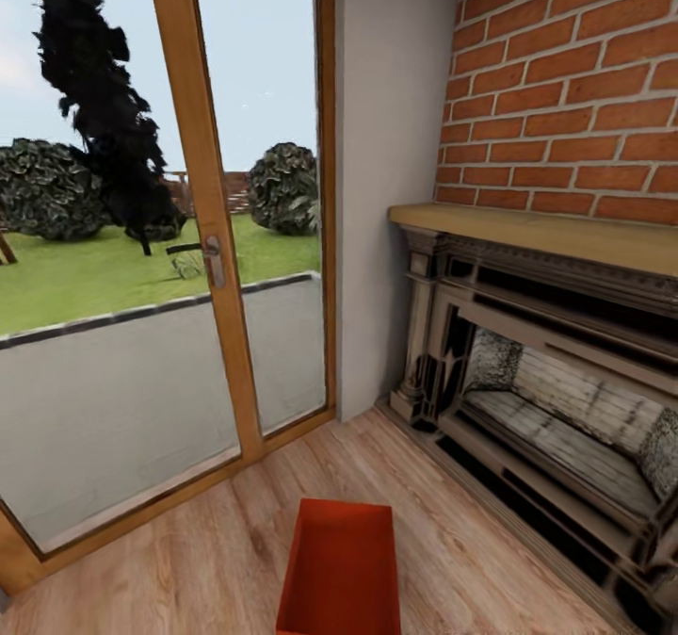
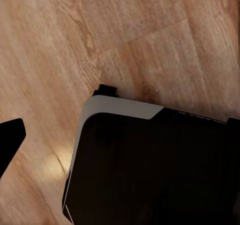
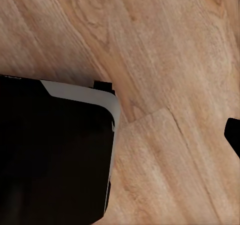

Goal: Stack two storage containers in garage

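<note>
Red-orange storage container point(image 1: 341, 569), cut off below, on wood floor point(image 1: 188, 560) beside fireplace point(image 1: 556, 399).

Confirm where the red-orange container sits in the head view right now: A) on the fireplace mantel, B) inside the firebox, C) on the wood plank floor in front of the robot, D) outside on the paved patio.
C: the red-orange container stands open-top on the light wood plank floor, low in the head view, between the glass door and the fireplace.

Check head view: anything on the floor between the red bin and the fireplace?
Nothing: bare wood plank floor separates the storage container from the fireplace.
</note>
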Available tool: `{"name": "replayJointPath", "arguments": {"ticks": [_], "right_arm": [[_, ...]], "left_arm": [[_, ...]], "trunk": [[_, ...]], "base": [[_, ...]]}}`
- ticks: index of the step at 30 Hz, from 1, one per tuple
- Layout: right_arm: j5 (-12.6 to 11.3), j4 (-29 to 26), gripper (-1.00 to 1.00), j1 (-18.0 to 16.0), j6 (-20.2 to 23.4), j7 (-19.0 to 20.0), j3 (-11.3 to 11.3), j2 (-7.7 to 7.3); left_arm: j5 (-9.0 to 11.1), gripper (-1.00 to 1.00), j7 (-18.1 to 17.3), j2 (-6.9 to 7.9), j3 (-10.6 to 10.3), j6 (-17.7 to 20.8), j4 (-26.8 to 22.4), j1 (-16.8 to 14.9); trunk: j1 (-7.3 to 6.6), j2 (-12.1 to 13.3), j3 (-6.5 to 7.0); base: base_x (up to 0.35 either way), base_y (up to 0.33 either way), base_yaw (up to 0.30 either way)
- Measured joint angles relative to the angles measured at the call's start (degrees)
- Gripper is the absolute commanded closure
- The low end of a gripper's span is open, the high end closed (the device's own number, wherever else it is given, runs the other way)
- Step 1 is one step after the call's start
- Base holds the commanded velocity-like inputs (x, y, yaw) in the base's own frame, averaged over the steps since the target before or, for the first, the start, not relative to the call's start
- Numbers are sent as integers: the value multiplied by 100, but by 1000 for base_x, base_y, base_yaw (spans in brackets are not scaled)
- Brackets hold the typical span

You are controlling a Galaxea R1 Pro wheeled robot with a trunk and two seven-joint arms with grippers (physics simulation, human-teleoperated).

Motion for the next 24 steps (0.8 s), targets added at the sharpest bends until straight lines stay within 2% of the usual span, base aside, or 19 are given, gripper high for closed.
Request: {"name": "replayJointPath", "arguments": {"ticks": [13,24], "right_arm": [[0,0,-100,0,0,0,0,0],[21,0,-100,-1,1,1,8,0]], "left_arm": [[0,-100,-2,7,0,0,0,0],[1,-100,-2,8,0,0,0,1]], "trunk": [[0,0,0],[0,0,0]], "base": [[0,0,-190],[0,0,-28]]}}
